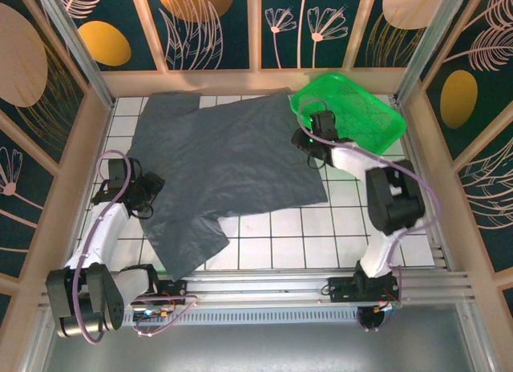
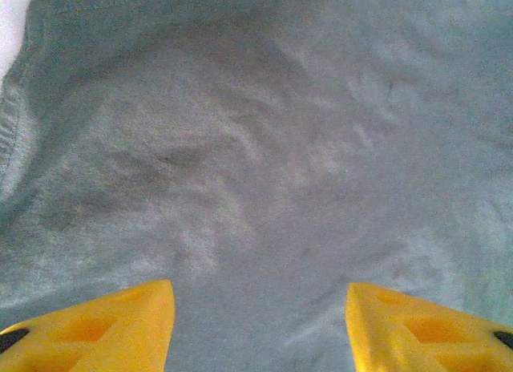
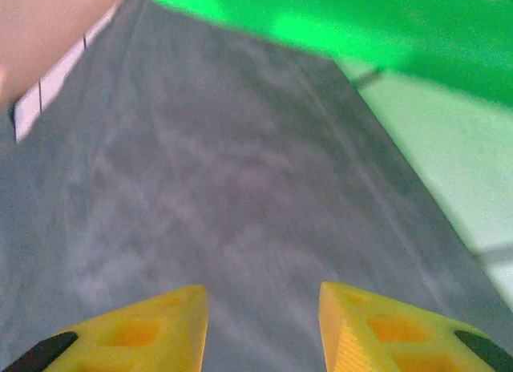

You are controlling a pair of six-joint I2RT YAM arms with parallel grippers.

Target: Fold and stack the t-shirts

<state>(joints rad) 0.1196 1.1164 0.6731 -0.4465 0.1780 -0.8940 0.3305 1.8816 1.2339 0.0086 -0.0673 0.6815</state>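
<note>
On the white tiled table [image 1: 321, 228] the soft, limp grey t-shirt [image 1: 232, 155] lies spread flat, probably best pinched at its edges, with the left gripper [image 2: 260, 296] and right gripper [image 3: 263, 296] spread empty over it.

I see one t-shirt [image 1: 228, 159], plain dark slate-grey with no print, lying spread open and mostly flat on the white tiled table [image 1: 321, 236]. It sits askew, its body stretching from the far left toward the right. One short sleeve juts toward the near edge on the left (the fabric looks softly wrinkled up close). Its far right corner reaches the green basket [image 1: 361, 107].
</note>
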